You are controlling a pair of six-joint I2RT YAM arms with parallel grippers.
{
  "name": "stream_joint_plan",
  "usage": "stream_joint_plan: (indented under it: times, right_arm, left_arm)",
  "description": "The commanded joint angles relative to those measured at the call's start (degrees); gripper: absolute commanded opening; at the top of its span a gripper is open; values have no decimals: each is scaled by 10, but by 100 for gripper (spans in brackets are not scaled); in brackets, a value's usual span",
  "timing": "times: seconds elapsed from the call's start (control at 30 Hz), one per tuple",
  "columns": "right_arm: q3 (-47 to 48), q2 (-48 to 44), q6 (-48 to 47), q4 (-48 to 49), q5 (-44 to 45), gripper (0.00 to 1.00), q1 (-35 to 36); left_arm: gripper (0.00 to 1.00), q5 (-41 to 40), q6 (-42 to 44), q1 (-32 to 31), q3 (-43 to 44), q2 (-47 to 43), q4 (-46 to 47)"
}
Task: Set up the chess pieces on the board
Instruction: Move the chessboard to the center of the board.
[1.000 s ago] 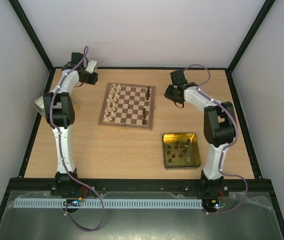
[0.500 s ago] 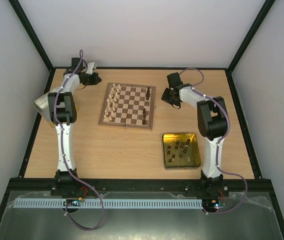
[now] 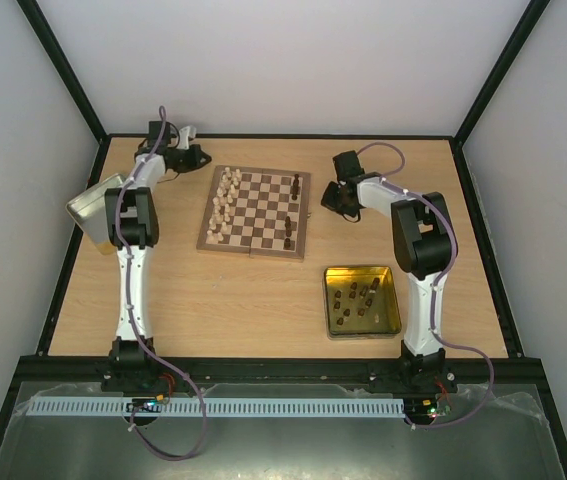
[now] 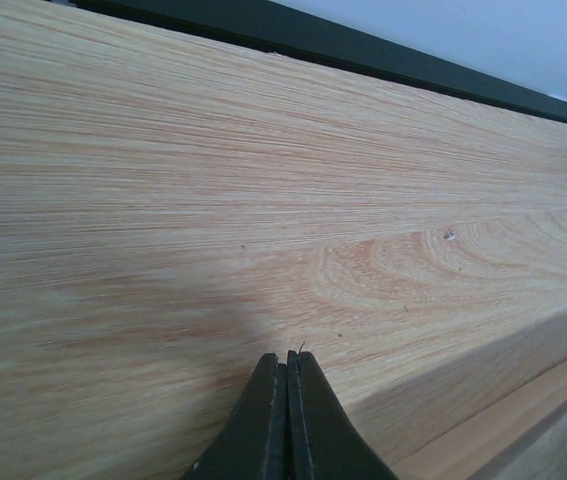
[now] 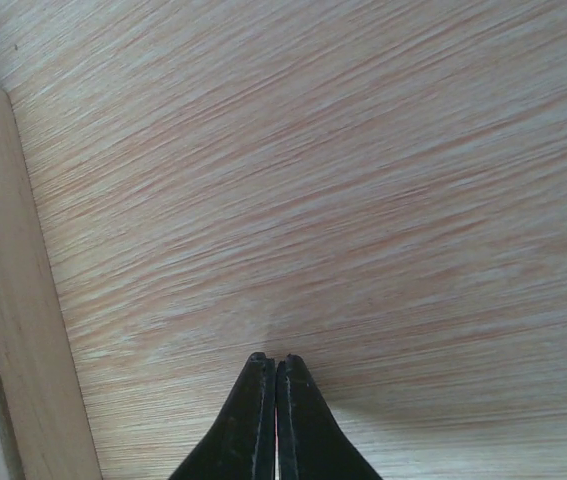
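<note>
The wooden worktop (image 3: 233, 300) is fenced by a black frame (image 3: 283, 136) on all four sides, with pale walls rising behind the far and side rails. The widest bare stretch runs across the near half, from the left rail to the gold tin. Narrower bare strips lie between the board and each side rail.

The left arm (image 3: 128, 260) reaches along the left side to the far left corner. The right arm (image 3: 425, 270) reaches up the right side and bends in toward the board.

The board (image 3: 253, 251) lies flat, far of centre and well apart from every rail. The gold tin (image 3: 361, 269) sits near its near right corner, not touching it. A silver tin (image 3: 91, 203) leans tilted at the left rail, partly behind the left arm.

The left hand (image 3: 199, 157) is low over bare wood just off the board's far left corner, its fingers pressed together on nothing. The right hand (image 3: 331, 197) is just beside the board's right edge, fingers likewise together and empty.

Cream pieces (image 3: 225, 205) fill the two left columns of the board. A few dark pieces (image 3: 290, 230) stand along its right side, and more lie loose in the gold tin.
</note>
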Motion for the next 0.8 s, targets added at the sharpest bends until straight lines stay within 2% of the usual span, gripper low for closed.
stream_joint_plan:
  times: [0.0,0.33,0.77]
  right_arm:
    - [-11,14,-2,11,-17,2,2]
    - [-16,33,-2,14,-56,2,5]
    - [-29,25,-10,8,-63,2,13]
  left_arm:
    - [2,16,-27,-11,29,9,12]
    - [3,23,-52,-25,49,28,6]
    - [2,25,-53,-18,25,25,-34]
